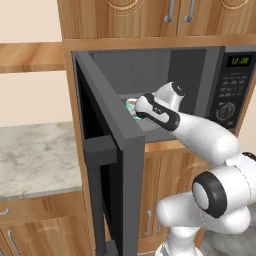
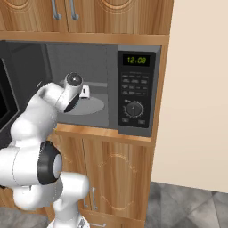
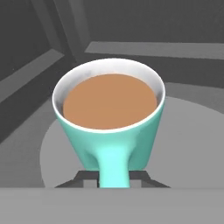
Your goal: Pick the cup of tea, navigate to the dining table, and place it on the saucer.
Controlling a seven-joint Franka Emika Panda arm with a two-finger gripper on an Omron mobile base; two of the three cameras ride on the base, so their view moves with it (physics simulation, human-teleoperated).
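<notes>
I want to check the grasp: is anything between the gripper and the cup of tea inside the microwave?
Nothing visible is between them. In the hand view the cup of tea stands on the turntable directly before the gripper, its handle pointing between the fingertips. The microwave door is swung open.

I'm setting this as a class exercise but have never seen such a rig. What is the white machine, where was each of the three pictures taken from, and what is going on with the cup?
The white machine is a robot arm with dark joints, reaching into an open black microwave set among wooden cabinets. Two pictures come from cameras behind the arm, to its left and right. The third comes from a camera on its hand. There, the small teal cup of brown tea stands on the round grey microwave plate, its handle pointing at the camera between the two dark tips of the gripper. Whether the gripper already pinches the handle cannot be told.
</notes>
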